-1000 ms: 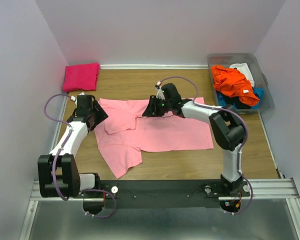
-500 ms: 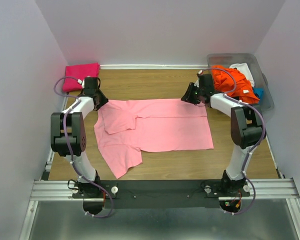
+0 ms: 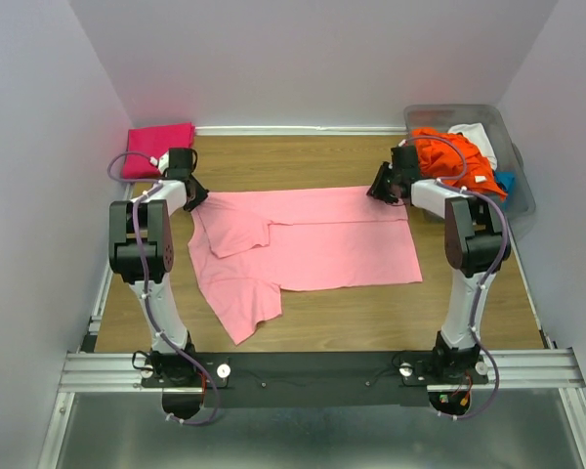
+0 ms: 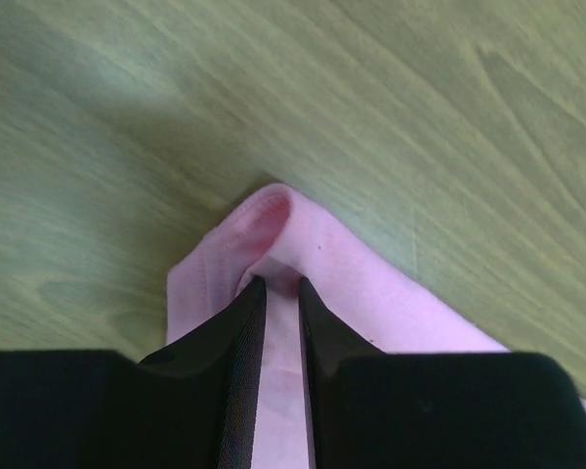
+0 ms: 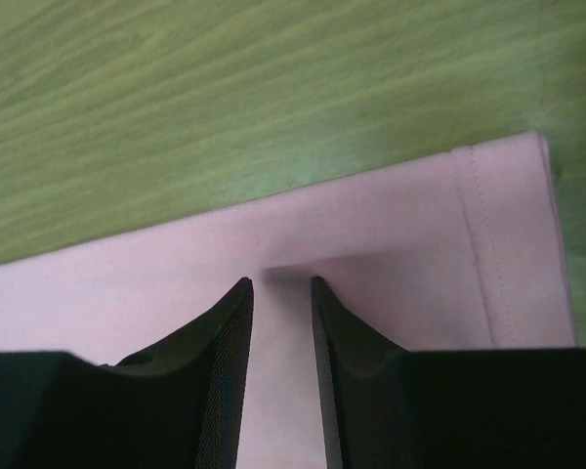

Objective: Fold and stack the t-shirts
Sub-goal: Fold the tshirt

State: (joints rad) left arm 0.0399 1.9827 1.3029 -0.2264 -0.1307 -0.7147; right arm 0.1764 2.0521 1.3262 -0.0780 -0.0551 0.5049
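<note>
A light pink t-shirt (image 3: pixel 313 249) lies spread on the wooden table, with one sleeve folded over near its left part. My left gripper (image 3: pixel 192 192) is at the shirt's far left corner. In the left wrist view its jaws (image 4: pixel 278 281) are shut on a pinched fold of pink cloth (image 4: pixel 303 234). My right gripper (image 3: pixel 382 187) is at the far right corner. In the right wrist view its jaws (image 5: pixel 278 281) stand narrowly apart with flat pink cloth (image 5: pixel 400 254) between them. A folded hot-pink t-shirt (image 3: pixel 159 149) lies at the far left.
A clear plastic bin (image 3: pixel 513 147) at the far right holds orange (image 3: pixel 454 161), white, blue and black shirts. White walls enclose the table on three sides. A metal rail (image 3: pixel 322 366) runs along the near edge.
Both grippers swept from the shirt's middle and left side out to its far corners. The far edge has since shifted slightly farther back.
</note>
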